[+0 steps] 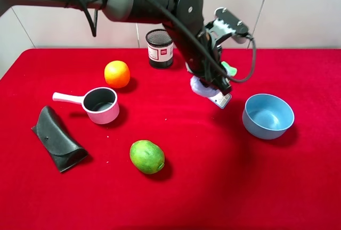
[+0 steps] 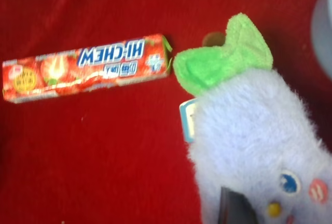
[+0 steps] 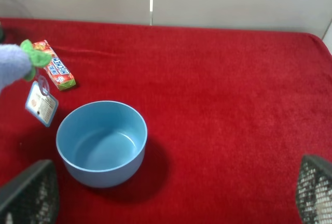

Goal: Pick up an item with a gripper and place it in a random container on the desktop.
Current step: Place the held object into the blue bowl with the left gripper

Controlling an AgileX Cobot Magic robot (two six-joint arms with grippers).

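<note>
My left gripper (image 1: pixel 212 83) reaches across the middle and is shut on the pale-blue plush toy (image 1: pixel 204 87), holding it above the cloth just left of the light-blue bowl (image 1: pixel 268 115). The toy's white tag (image 1: pixel 220 100) dangles below it and its green bow (image 1: pixel 229 70) sticks out. In the left wrist view the plush (image 2: pixel 254 146) takes up the right half, with one dark finger (image 2: pixel 236 208) pressed on it. The right wrist view shows the empty bowl (image 3: pixel 101 143), the plush (image 3: pixel 13 63) beside it, and my right gripper (image 3: pixel 171 195) open.
A Hi-Chew candy pack (image 2: pixel 85 67) lies under the held plush. On the red cloth are a pink saucepan (image 1: pixel 101 105), an orange (image 1: pixel 116 74), a black mesh cup (image 1: pixel 160 48), a green lime (image 1: pixel 146 156) and a black pouch (image 1: pixel 57 138).
</note>
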